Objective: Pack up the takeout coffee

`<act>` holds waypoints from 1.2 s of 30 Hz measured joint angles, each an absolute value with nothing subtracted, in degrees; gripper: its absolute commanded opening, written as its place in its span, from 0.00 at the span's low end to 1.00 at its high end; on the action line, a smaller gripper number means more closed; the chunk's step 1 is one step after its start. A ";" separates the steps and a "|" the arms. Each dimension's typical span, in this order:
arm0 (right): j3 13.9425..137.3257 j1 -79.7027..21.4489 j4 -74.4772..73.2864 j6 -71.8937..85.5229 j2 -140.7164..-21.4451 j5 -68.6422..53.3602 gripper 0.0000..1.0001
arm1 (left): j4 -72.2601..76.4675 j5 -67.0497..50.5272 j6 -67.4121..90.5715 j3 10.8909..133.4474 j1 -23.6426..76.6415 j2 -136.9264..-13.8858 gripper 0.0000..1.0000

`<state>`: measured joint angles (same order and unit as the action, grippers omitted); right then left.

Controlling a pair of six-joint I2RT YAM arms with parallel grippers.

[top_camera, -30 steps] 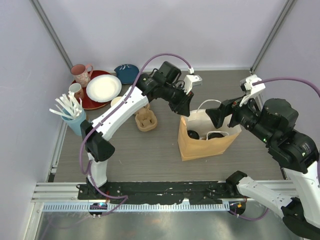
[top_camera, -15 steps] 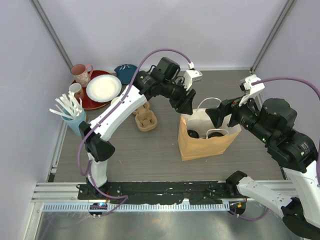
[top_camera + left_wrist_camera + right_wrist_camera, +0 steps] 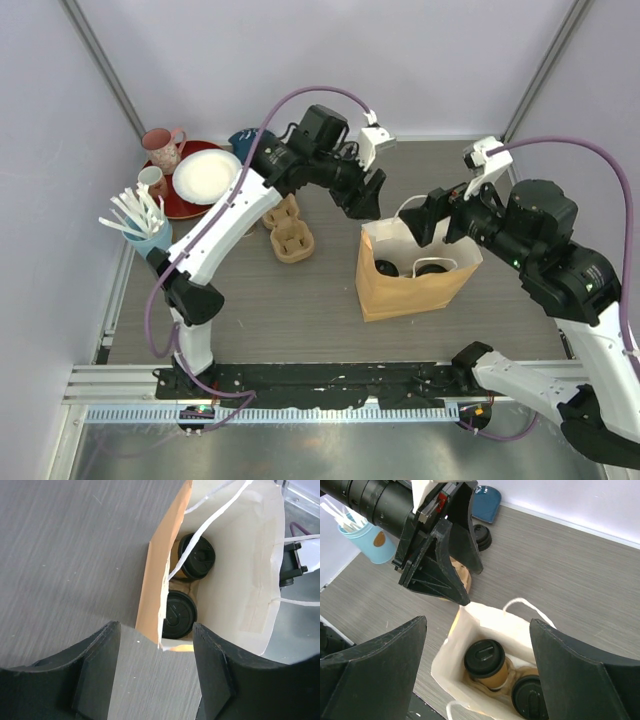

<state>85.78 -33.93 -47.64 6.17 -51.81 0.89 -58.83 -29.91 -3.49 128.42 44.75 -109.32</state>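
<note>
A brown paper bag (image 3: 410, 285) with white string handles stands open in the middle of the table. Two takeout coffee cups with black lids (image 3: 386, 268) (image 3: 430, 269) stand side by side in a pulp holder at its bottom. The right wrist view shows both cups (image 3: 484, 656) (image 3: 530, 696) from above, and the left wrist view shows their lids (image 3: 197, 557) (image 3: 177, 615). My left gripper (image 3: 372, 200) (image 3: 156, 630) hovers open above the bag's rear left corner, holding nothing. My right gripper (image 3: 432, 222) (image 3: 477, 622) hangs wide open over the bag's mouth, also empty.
An empty pulp cup carrier (image 3: 291, 240) lies left of the bag. At the back left are a red plate (image 3: 175, 200) under a white plate (image 3: 207, 176), a pink mug (image 3: 163, 150), a small lidless cup (image 3: 152, 180), a blue dish (image 3: 250, 146) and a blue cup of white cutlery (image 3: 150, 238). A loose black lid (image 3: 481, 532) lies near the dish.
My left gripper has opened and risen back from the bag's rim. My right gripper has shifted left, over the bag's mouth.
</note>
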 measured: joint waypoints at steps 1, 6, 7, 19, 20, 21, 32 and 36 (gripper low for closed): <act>86.37 -33.95 -47.40 6.15 -52.53 0.16 0.89 | -58.94 -29.74 -3.49 128.62 44.47 -108.95 0.64; 89.38 -33.95 -45.17 5.91 -57.17 -3.62 0.88 | -59.75 -29.36 -3.29 129.29 41.12 -104.64 0.65; 90.00 -33.95 -44.56 5.85 -58.28 -4.38 0.88 | -60.03 -29.34 -3.25 129.29 39.77 -103.31 0.65; 90.67 -33.95 -36.71 5.61 -69.56 -14.76 0.87 | -61.56 -21.43 -4.99 112.33 10.83 -84.53 0.54; 90.56 -33.95 -36.23 5.52 -70.17 -15.62 0.87 | -61.87 -20.16 -5.58 109.69 7.42 -82.74 0.54; 90.52 -33.95 -35.92 5.48 -70.81 -16.32 0.87 | -61.78 -19.49 -6.35 106.87 3.86 -80.88 0.54; 91.44 -33.98 -30.72 7.81 -80.90 -24.51 0.83 | -58.52 -20.58 -10.79 85.49 -38.02 -74.52 0.57; 94.13 -34.37 -28.69 9.10 -85.52 -25.85 0.83 | -57.10 -23.07 -11.33 84.66 -42.37 -75.11 0.60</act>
<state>94.13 -34.37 -28.69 9.10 -85.52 -25.85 -57.10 -23.07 -11.33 84.66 -42.37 -75.11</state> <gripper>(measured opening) 0.830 0.582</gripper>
